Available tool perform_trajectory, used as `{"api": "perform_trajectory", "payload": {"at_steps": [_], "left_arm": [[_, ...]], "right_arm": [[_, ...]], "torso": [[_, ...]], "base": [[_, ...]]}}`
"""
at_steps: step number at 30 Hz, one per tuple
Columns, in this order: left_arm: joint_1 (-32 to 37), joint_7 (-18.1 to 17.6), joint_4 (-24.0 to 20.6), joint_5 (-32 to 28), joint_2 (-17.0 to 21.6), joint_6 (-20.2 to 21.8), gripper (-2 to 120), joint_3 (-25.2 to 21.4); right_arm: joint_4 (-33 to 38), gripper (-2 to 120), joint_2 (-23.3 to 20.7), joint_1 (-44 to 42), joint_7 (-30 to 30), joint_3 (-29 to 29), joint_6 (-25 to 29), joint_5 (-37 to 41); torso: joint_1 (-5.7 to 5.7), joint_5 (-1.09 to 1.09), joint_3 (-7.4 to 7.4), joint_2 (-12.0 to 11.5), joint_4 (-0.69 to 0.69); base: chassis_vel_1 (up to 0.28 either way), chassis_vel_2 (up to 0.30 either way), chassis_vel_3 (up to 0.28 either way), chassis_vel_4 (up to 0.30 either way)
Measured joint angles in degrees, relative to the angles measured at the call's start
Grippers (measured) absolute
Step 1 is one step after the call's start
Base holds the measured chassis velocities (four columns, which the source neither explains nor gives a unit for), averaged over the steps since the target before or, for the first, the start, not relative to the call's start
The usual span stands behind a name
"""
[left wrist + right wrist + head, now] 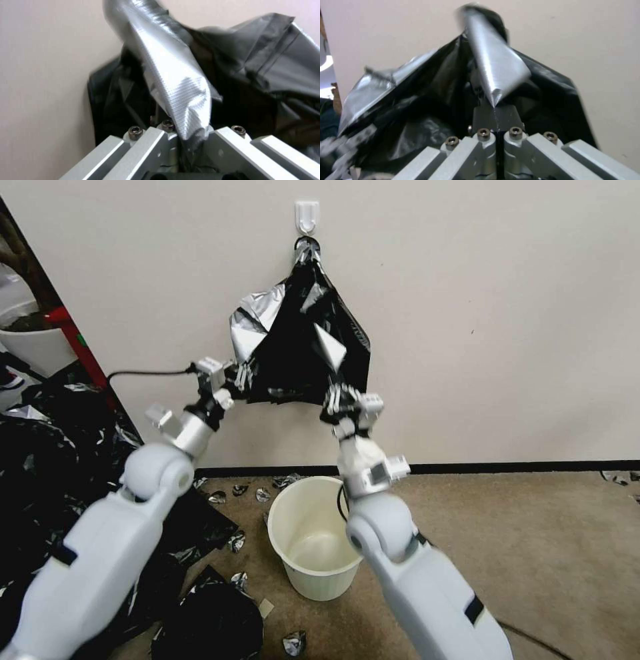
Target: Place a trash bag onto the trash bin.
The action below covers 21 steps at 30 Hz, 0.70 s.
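Observation:
The glossy black trash bag (300, 347) hangs against the wall from a white hook (307, 215), with silvery folds showing. My left gripper (241, 376) is shut on the bag's lower left edge; the left wrist view shows a silvery fold (173, 82) pinched between the fingers. My right gripper (333, 397) is shut on the bag's lower right edge, and the film (493, 67) runs up from its closed fingertips. The cream-white trash bin (313, 537) stands upright and empty on the floor below the bag, beside my right arm.
A heap of black plastic (47, 460) covers the floor at the left, with scraps (237, 540) scattered around the bin. A flat black bundle (210, 623) lies in front of the bin. A white tub (33, 347) sits at far left. Bare brown carpet (533, 553) spreads right.

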Motion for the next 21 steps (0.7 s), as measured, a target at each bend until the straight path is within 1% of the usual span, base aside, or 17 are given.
{"api": "perform_trajectory", "payload": {"at_steps": [2,3,5,6,8,9,12,13,16,17,19,21], "left_arm": [[4.5,-0.2,-1.9,1.1,-1.4,-0.8,0,-1.8],[4.5,-0.2,-1.9,1.1,-1.4,-0.8,0,-1.8],[8.1,-0.2,-3.6,2.0,-2.8,-1.3,0,-3.1],[8.1,-0.2,-3.6,2.0,-2.8,-1.3,0,-3.1],[10.7,-0.2,-5.0,2.7,-4.0,-1.8,0,-4.0],[10.7,-0.2,-5.0,2.7,-4.0,-1.8,0,-4.0],[12.3,-0.2,-6.3,3.1,-4.7,-2.1,0,-4.7],[12.3,-0.2,-6.3,3.1,-4.7,-2.1,0,-4.7],[13.5,-0.2,-8.9,3.0,-5.1,-2.2,0,-5.5],[13.5,-0.2,-8.9,3.0,-5.1,-2.2,0,-5.5],[13.8,-0.7,-11.0,2.8,-4.7,-1.4,0,-5.7],[13.8,-1.1,-11.7,2.8,-4.4,-0.7,0,-5.7]], "right_arm": [[1.8,0,-0.2,-3.4,-1.2,0.6,1.5,-0.6],[1.8,0,-0.2,-3.4,-1.2,0.6,1.5,-0.6],[3.0,0,-0.5,-6.2,-2.7,1.2,3.2,-1.1],[3.0,0,-0.5,-6.2,-2.7,1.2,3.2,-1.1],[3.5,0,-0.7,-7.7,-4.9,1.9,5.1,-1.1],[3.5,0,-0.7,-7.7,-4.9,1.9,5.1,-1.1],[3.7,0,-0.9,-8.5,-8.0,2.8,7.5,-0.5],[3.7,0,-0.9,-8.5,-8.0,2.8,7.5,-0.5],[4.8,0,-1.5,-8.6,-12.9,4.6,10.8,1.6],[4.8,0,-1.5,-8.6,-12.9,4.6,10.8,1.6],[6.6,0,-2.2,-8.4,-13.7,5.5,10.7,3.4],[7.5,0,-2.6,-8.4,-13.3,5.5,9.9,4.0]], "torso": [[0.0,0.01,-0.01,0.0,0.0],[0.0,0.01,-0.01,0.0,0.0],[0.0,0.0,-0.01,0.0,0.0],[0.0,0.0,-0.01,0.0,0.0],[0.0,0.0,-0.01,0.0,0.0],[0.0,0.0,-0.01,0.0,0.0],[0.0,0.0,0.0,0.0,0.0],[0.0,0.0,0.0,0.0,0.0],[0.0,0.0,0.0,0.0,0.0],[0.0,0.0,0.0,0.0,0.0],[0.0,0.0,0.0,0.0,0.0],[0.0,0.0,0.0,0.0,0.0]], "base": [[0.0,0.0,0.0,0.0],[0.0,0.0,0.0,0.0],[0.0,0.0,0.0,0.0],[0.0,0.0,0.0,0.0],[0.0,0.0,0.0,0.0],[0.0,0.0,0.0,0.0],[0.0,0.0,0.0,0.0],[0.0,0.0,0.0,0.0],[0.0,0.0,0.0,0.0],[0.0,0.0,0.0,0.0],[0.0,0.0,0.0,0.0],[0.0,0.0,0.0,0.0]]}}
